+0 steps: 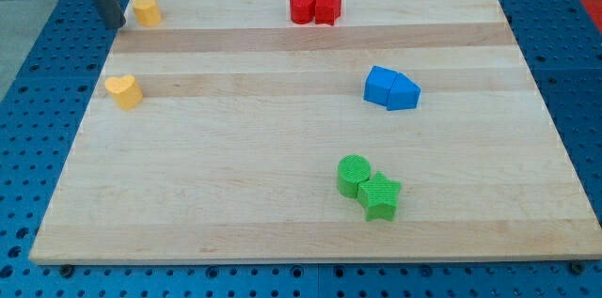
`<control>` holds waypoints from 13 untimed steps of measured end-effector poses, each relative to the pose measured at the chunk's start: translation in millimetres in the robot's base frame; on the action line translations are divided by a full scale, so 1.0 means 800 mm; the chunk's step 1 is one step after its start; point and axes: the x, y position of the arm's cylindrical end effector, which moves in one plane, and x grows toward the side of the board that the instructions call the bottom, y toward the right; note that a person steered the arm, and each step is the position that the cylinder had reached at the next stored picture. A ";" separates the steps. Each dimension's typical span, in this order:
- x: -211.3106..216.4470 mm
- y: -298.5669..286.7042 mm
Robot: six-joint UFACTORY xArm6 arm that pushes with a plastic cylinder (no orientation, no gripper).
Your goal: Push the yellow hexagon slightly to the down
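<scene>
The yellow hexagon (146, 9) sits at the top left corner of the wooden board (282, 129). My tip (117, 24) is at the board's top left edge, just left of the yellow hexagon and slightly lower, a small gap apart. A second yellow block, heart-shaped (123, 91), lies below the hexagon near the left edge.
Two red blocks (314, 7) touch each other at the top centre. Two blue blocks (391, 88) touch at the right of centre. A green cylinder (354, 173) and a green star (380, 196) touch at the lower centre-right. Blue perforated table (38, 72) surrounds the board.
</scene>
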 end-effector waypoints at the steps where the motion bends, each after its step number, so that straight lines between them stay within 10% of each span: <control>1: -0.047 0.000; 5: 0.023 0.124; 8: -0.036 0.118; 13: 0.040 0.043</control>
